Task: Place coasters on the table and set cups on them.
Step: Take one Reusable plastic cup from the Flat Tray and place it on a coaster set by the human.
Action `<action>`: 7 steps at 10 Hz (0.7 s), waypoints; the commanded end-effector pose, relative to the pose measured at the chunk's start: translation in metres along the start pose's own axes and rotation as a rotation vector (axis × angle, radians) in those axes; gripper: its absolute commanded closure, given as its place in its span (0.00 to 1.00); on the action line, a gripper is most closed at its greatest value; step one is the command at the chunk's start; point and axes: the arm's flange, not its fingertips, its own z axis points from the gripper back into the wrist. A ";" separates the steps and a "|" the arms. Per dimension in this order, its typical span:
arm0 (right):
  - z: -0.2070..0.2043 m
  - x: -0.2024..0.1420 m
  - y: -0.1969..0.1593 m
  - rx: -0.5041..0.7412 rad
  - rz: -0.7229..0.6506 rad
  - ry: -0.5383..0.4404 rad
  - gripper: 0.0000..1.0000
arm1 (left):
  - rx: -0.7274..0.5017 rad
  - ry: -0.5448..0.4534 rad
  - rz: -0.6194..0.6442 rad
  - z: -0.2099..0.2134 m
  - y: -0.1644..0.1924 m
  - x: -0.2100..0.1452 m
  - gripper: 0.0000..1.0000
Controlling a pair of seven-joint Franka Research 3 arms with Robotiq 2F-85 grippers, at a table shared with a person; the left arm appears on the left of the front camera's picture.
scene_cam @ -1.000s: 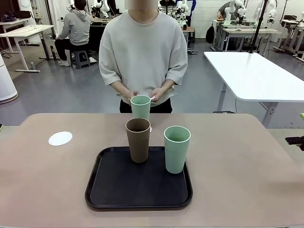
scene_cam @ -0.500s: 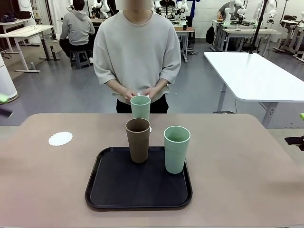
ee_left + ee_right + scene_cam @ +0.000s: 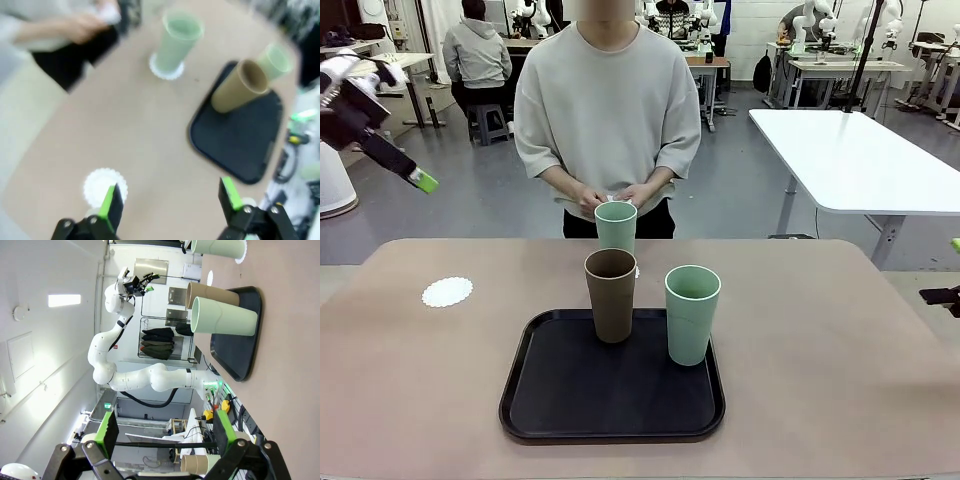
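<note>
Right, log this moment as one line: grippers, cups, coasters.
left gripper: open, raised at left | right gripper: open | far mint cup: on coaster | brown cup, near mint cup: on black tray | second coaster: bare

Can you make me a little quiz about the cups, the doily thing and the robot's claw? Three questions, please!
1. True or false: the brown cup stands on the black tray.
2. Where does the empty coaster lie? A: on the tray. B: on the table, off to one side of the tray. C: inside a cup.
3. Fill in the gap: the left gripper is ____, with nothing between its fingers.

Key: 1 true. 2 B. 3 open.
</note>
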 end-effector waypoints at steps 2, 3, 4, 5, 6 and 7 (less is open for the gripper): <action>0.000 0.001 0.002 0.012 0.006 0.000 0.00 | 0.008 0.139 -0.257 -0.027 -0.046 -0.002 0.00; 0.000 0.001 0.002 0.012 0.006 0.000 0.00 | -0.031 0.186 -0.310 -0.038 -0.062 0.000 0.00; 0.000 0.001 0.002 0.012 0.006 0.000 0.00 | -0.044 0.219 -0.359 -0.049 -0.075 0.000 0.00; 0.000 0.001 0.002 0.012 0.006 0.000 0.00 | -0.021 0.242 -0.399 -0.062 -0.084 0.001 0.00; 0.000 0.001 0.002 0.012 0.006 0.000 0.00 | 0.000 0.253 -0.415 -0.077 -0.091 0.003 0.00; 0.000 0.001 0.002 0.012 0.006 0.000 0.00 | -0.006 0.263 -0.432 -0.092 -0.097 0.004 0.00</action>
